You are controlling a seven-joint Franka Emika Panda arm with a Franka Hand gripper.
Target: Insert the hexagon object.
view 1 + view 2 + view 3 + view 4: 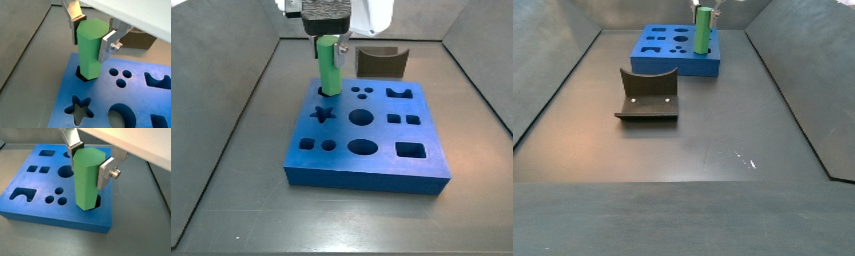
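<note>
End effector (90,159) grips green peg (86,178) upright, tip offset from block (40,203) hole; keep vertical, align with hole, then press straight down.

The end effector (90,159) is positioned above a rear corner of the blue block (372,160), its silver fingers (109,44) closed on the upper part of the upright green hexagon object (89,50). The object's lower end is only partly over a hole at the block's edge, and that hole is still empty. Remaining openings in the block's top face, including the star hole (79,108) and the round holes (362,117), are unobstructed from above. The dark grey curved piece (380,61) stands on the tabletop (687,150) near the block, apart from it. In a side view, the tabletop in front of the block is open. Grey enclosure walls (225,90) bound both sides.
</note>
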